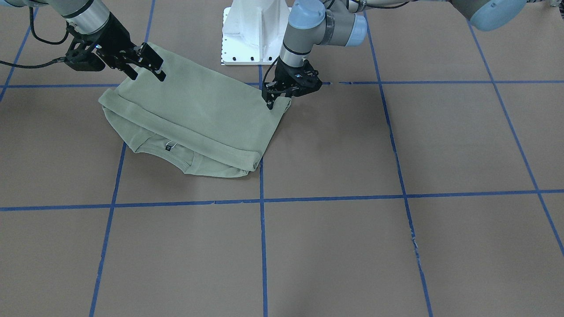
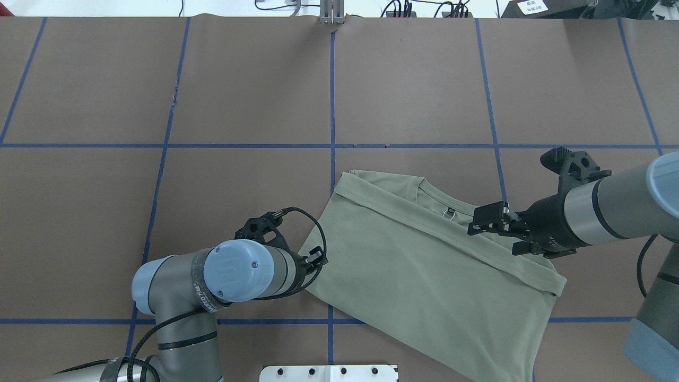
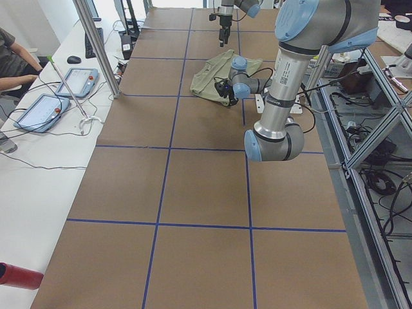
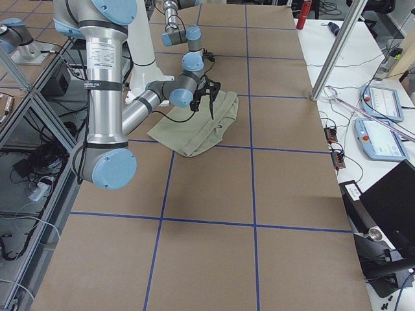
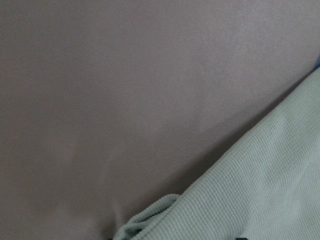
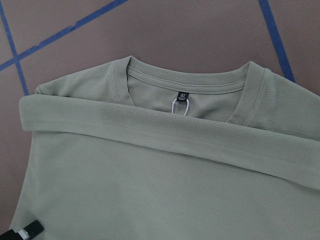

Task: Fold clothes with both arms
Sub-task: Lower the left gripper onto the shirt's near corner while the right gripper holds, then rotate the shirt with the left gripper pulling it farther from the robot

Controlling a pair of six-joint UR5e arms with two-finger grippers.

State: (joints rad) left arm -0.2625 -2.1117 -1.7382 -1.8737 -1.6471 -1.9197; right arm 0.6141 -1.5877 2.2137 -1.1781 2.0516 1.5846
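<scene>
The shirt is laid doubled on the desk. Seen from overhead, it lies toward 5 o'clock of the desk's middle, close before the robot's base. Its lower half is turned over toward the collar. The folded edge is set just short of the neck label, which is left uncovered at the shirt's 1 o'clock. The left tool is planted at the shirt's 9 o'clock corner with its fingers closing on the cloth. It is judged to be there so that the corner can be gripped for the next fold. The right tool is held well above the 3 o'clock side, fingers apart with nothing between them, so that side is judged to be let go. A further fold is judged to be outstanding.
</scene>
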